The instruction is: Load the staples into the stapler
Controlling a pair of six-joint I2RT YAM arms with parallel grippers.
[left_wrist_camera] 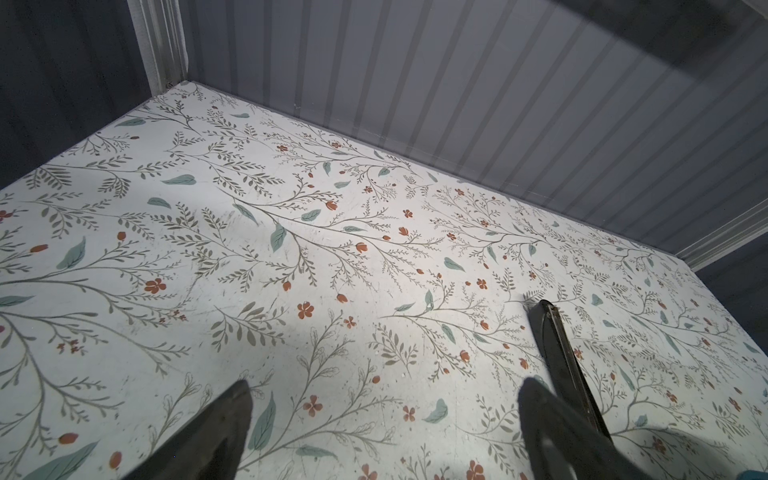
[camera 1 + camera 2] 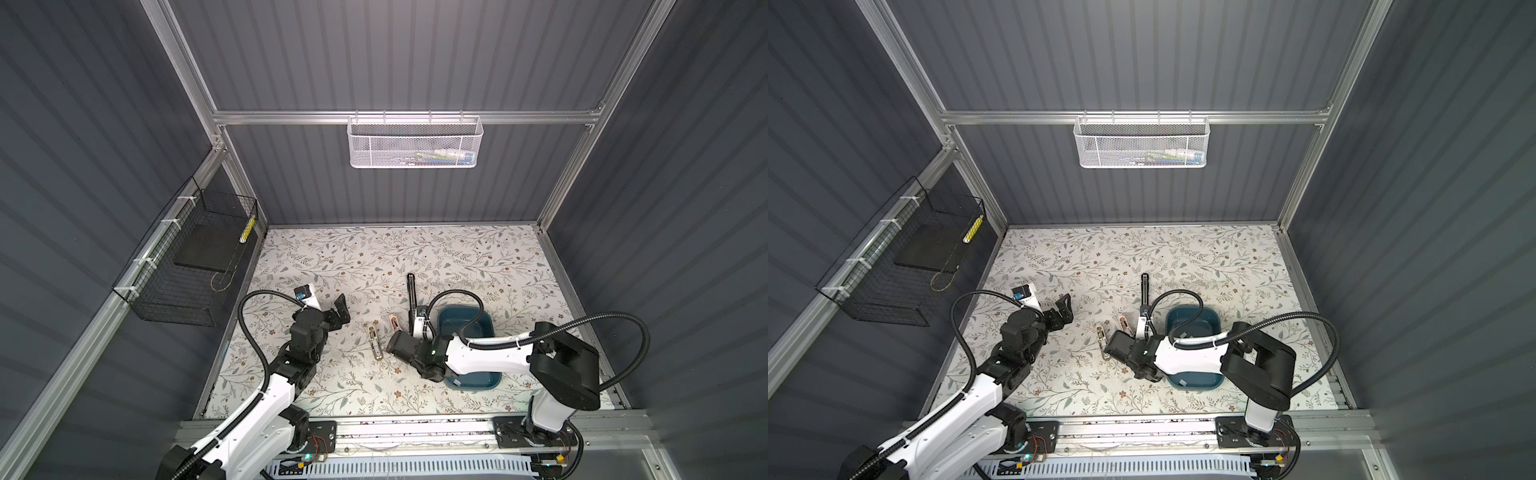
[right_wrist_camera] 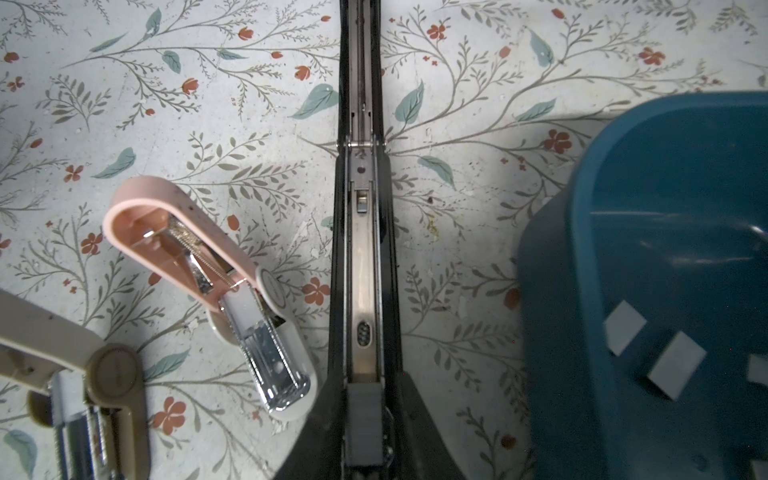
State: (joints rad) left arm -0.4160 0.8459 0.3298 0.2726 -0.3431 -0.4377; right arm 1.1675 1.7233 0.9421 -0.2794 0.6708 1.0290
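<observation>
Robot lab cell: aluminium frame [image 2: 291, 116], grey panels [image 2: 374, 54]

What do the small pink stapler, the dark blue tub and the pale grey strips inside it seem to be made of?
The small pink stapler: matte plastic shell, evenly coloured; its tray looks like polished metal, mirroring light. The dark blue tub: probably smooth, slightly glossy plastic, with soft reflections. The pale grey strips: possibly metal, dull finish; too blurred to confirm.

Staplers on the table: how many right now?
3. The black stapler lies open beside the blue tray; the pink stapler and the beige stapler lie open on its other side. The right arm may hide more.
</observation>
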